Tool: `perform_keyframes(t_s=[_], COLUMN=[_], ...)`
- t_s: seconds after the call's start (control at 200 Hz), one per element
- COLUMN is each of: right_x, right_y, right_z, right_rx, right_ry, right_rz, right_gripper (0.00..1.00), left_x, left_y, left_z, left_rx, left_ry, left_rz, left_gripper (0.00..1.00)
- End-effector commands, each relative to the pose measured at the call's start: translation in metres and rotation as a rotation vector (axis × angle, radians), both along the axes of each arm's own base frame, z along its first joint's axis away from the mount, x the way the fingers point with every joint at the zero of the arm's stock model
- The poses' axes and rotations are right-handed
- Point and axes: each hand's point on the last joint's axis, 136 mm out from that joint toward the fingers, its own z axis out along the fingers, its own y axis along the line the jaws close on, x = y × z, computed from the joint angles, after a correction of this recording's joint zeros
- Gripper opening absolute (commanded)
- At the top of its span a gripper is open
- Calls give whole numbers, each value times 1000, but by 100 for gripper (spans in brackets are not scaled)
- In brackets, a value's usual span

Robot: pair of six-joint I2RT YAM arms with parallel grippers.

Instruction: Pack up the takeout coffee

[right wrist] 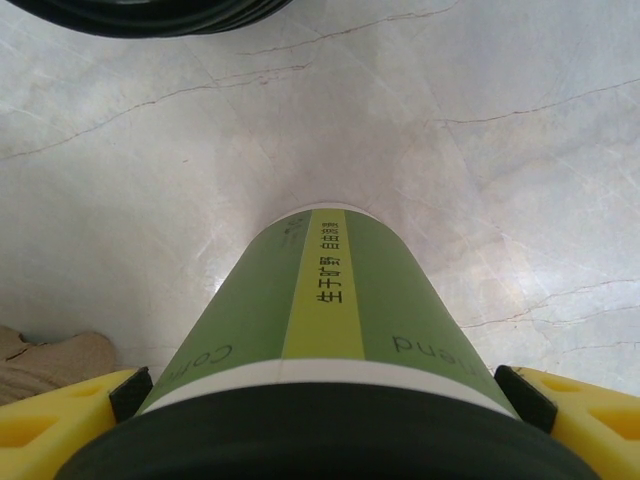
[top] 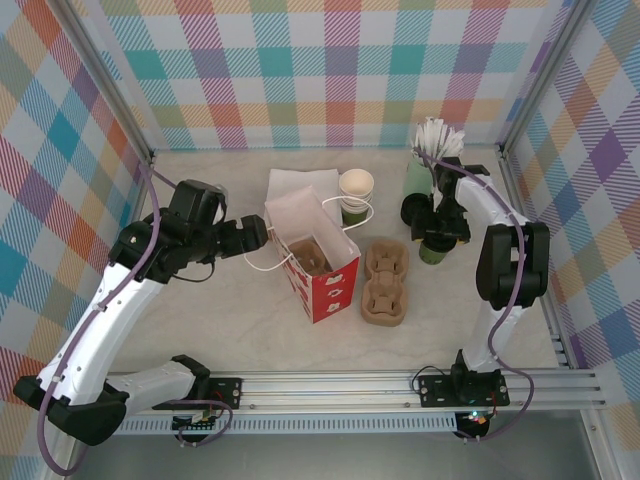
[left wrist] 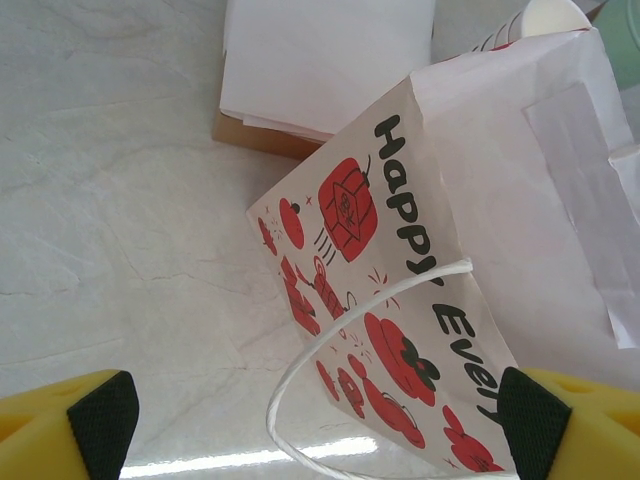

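Plaid-walled bay, pale marbled table (top: 230, 330). At centre, paper bag (top: 325, 275) standing open, brown tray (top: 310, 257) inside, no cup seen in it. Lidded takeout coffee (top: 432, 253) upright on table, apart from bag on its right, between fingers of right gripper (top: 436, 238). Grip unconfirmed, cannot tell. Beside bag, left gripper (left wrist: 318, 420) spread wide, empty. Judged: lifting and bagging outstanding.

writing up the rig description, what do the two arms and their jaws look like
Both the left arm and the right arm have white tubular links joined by chunky black housings. A purple cable runs along each. The bases are black, bolted to a silver rail. The jaws are yellow with black pads.
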Motion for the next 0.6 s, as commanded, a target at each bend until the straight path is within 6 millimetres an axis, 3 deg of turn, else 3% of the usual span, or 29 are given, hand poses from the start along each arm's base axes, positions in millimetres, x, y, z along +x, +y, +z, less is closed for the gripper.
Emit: perform_keyframes(t_s=[0.0, 0.38, 0.595], right_x=[-6, -39, -62], right_y=[-3, 1, 15], right_z=[14, 50, 84], right_rx=[-4, 32, 64], right_ry=[-4, -30, -60], right_rz=[10, 26, 51], right_gripper=[85, 83, 81], left_x=[0, 5, 7], left_y=[3, -4, -7], left_z=[2, 7, 5], left_rx=[-16, -45, -48], left_ry=[-14, -38, -37], left_rz=[10, -8, -19], left_gripper=[95, 95, 95])
